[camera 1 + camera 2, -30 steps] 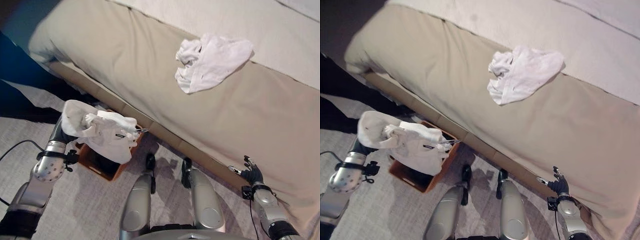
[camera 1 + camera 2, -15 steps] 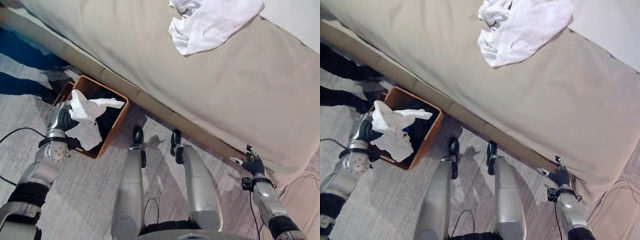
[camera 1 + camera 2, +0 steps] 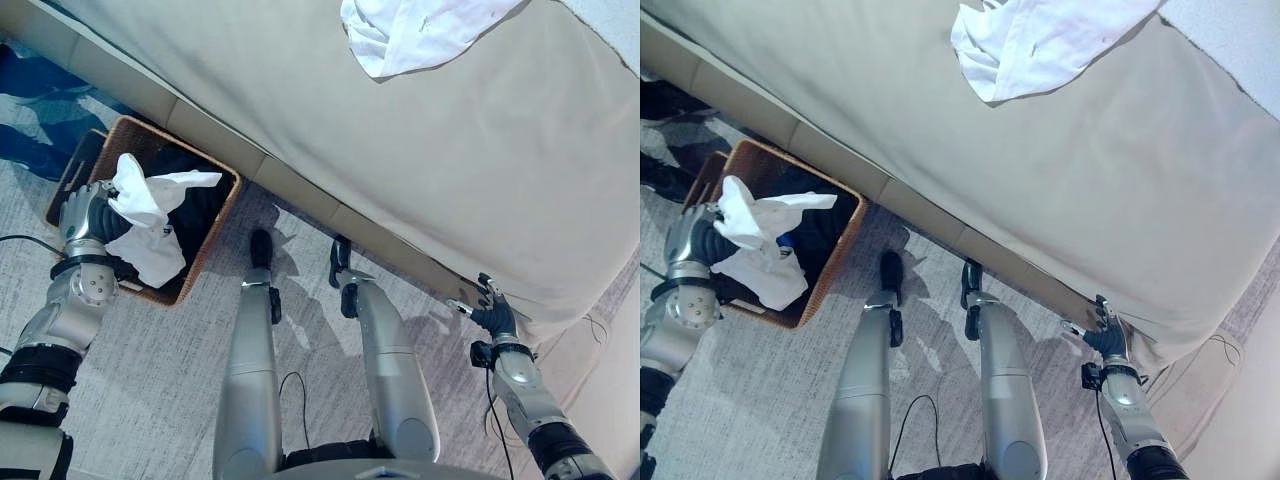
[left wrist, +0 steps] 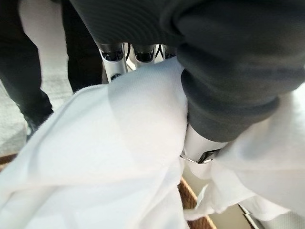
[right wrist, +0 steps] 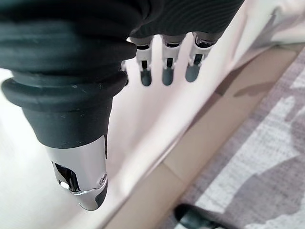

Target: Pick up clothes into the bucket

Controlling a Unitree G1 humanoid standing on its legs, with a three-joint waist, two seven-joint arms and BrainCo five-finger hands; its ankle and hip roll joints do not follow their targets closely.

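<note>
At the near left, the left robot hand (image 3: 88,215) is clenched around a white garment (image 3: 145,225), which hangs over the open basket (image 3: 205,250); the left wrist view shows the white cloth bunched between the fingers (image 4: 136,53) and the thumb. The cloth is above the basket and hangs clear of the near rim. To do this step well, I think the robot hand should move a little further over the middle of the basket and lower, then release all fingers together, so the cloth falls inside onto the dark clothes (image 3: 190,205) and does not catch on the rim. At the near right, the right robot hand (image 3: 490,315) hangs idle with released, straight fingers beside the bed corner. The basket stands on a grey patterned carpet (image 3: 150,400), close against the bed (image 3: 480,180). Farther away, a second white garment (image 3: 420,30) lies crumpled on the beige bed cover, well apart from the basket.
</note>
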